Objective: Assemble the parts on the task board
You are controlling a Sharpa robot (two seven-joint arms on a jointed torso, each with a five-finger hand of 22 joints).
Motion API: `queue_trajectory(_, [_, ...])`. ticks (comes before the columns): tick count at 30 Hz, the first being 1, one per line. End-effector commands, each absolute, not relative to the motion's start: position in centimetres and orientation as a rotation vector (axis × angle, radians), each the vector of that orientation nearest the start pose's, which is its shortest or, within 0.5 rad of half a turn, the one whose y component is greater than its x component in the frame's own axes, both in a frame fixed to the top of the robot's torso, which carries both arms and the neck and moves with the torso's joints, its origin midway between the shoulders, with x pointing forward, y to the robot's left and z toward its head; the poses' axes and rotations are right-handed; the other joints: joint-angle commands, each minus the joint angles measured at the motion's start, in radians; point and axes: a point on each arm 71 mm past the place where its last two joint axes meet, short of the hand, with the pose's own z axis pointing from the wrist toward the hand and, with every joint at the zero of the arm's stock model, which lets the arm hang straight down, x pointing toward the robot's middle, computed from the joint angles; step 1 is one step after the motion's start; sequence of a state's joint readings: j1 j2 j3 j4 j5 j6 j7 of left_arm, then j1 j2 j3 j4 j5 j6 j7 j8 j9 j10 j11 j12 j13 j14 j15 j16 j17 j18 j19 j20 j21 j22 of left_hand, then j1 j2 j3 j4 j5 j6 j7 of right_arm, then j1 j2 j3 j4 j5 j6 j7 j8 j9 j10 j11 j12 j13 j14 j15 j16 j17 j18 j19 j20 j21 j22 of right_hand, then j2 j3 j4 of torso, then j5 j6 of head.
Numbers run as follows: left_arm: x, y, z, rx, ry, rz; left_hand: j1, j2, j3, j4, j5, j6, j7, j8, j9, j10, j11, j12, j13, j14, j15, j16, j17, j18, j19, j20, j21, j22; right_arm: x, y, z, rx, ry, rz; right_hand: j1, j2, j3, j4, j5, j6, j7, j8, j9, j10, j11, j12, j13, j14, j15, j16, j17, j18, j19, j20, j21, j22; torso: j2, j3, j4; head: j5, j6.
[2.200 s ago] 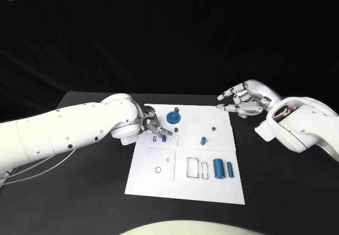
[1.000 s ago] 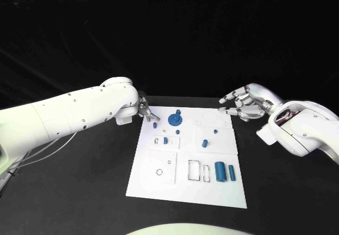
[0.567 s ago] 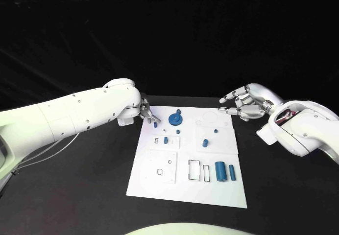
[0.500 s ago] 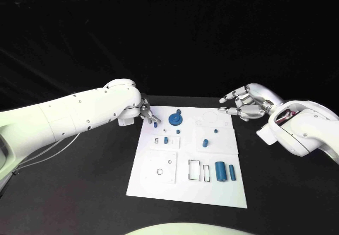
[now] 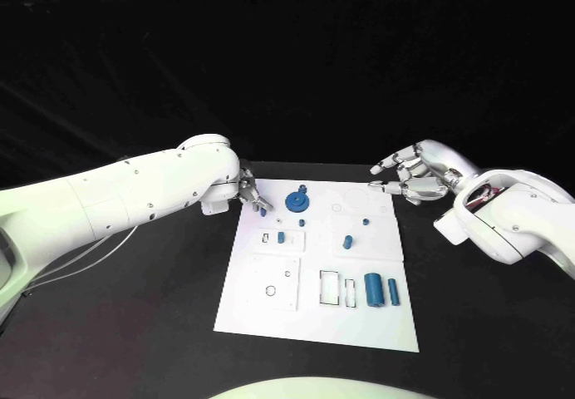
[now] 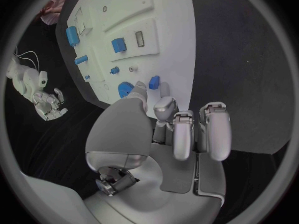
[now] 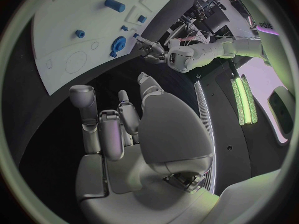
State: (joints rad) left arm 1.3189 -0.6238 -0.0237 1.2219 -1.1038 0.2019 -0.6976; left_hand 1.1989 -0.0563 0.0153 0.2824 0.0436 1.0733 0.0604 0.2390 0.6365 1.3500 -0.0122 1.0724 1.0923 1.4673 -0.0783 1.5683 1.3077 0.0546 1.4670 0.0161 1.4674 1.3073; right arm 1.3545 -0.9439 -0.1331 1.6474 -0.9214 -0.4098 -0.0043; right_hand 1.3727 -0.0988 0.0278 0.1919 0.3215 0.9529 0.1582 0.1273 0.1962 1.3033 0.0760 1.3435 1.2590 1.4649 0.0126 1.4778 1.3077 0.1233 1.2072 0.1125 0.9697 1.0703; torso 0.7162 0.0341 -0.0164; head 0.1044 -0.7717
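The white task board (image 5: 317, 316) lies mid-table with blue parts on it: a gear (image 5: 296, 199), small pegs (image 5: 301, 223) and two cylinders (image 5: 373, 288) near its lower right. My left hand (image 5: 249, 196) is at the board's far left corner. In the left wrist view its thumb and a finger (image 6: 165, 90) reach out around a small blue part (image 6: 154, 81), not yet gripping it as it stands on the board (image 6: 168, 15), and the other fingers are curled. This part (image 5: 262, 212) sits left of the gear. My right hand (image 5: 407, 179) hovers off the far right corner, fingers apart, holding nothing.
A small raised plate (image 5: 282, 247) holds one blue peg (image 5: 281, 237) beside a bare slot. Another raised plate (image 5: 273, 283) and two outlined slots (image 5: 327, 285) lie nearer me. Black table surrounds the board on all sides.
My left hand has moved from the small raised plate down to the board's far left corner and has since stayed nearly still. My right hand has not moved.
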Motion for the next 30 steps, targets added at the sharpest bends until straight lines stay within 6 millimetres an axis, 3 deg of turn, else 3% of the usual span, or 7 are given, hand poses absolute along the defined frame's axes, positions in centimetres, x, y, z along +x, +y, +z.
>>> queue_trajectory(1, [54.81, 20.27, -18.21, -0.272, 2.285, -0.154, 0.018, 0.007, 0.002, -0.003, 0.005, 0.002, 0.001, -0.006, -0.002, -0.009, 0.001, 0.001, 0.001, 0.104, 0.006, 0.002, 0.263, -0.010, 0.011, 0.007, -0.003, 0.059, 47.58, -21.71, -13.63, 0.244, 1.637, 0.938, -0.003, 0.006, -0.006, 0.001, 0.006, 0.003, -0.002, 0.004, 0.002, -0.007, -0.001, -0.005, -0.001, 0.045, -0.009, -0.005, 0.068, 0.014, -0.005, 0.000, -0.006, -0.001, 0.001, 0.0004, -0.0007, 0.001, -0.001])
queue_trajectory(19, [54.91, 20.21, -18.31, -0.290, 2.295, -0.170, 0.110, 0.070, 0.050, -0.034, 0.006, 0.002, -0.002, -0.012, -0.005, -0.011, -0.003, -0.001, -0.002, 0.104, 0.004, 0.002, 0.263, -0.010, 0.012, 0.006, -0.003, 0.062, 47.55, -21.72, -13.66, 0.244, 1.639, 0.939, -0.002, 0.007, -0.006, 0.001, 0.007, 0.002, -0.002, 0.004, 0.002, -0.006, -0.001, -0.004, 0.000, 0.046, -0.009, -0.004, 0.069, 0.014, -0.005, 0.000, -0.007, -0.001, 0.000, -0.0002, -0.0004, -0.001, -0.003])
queue_trajectory(30, [54.95, 20.23, -18.38, -0.303, 2.305, -0.183, 0.198, 0.105, 0.134, -0.079, 0.006, -0.007, -0.008, -0.022, -0.010, -0.017, -0.009, -0.008, -0.007, 0.104, -0.002, 0.002, 0.263, -0.010, 0.011, 0.001, -0.003, 0.062, 47.53, -21.74, -13.67, 0.244, 1.641, 0.938, -0.002, 0.008, -0.006, 0.001, 0.009, 0.002, -0.002, 0.004, 0.002, -0.005, -0.001, -0.003, 0.001, 0.046, -0.009, -0.004, 0.069, 0.014, -0.004, 0.000, -0.006, 0.000, 0.000, -0.0004, -0.0007, -0.001, -0.005])
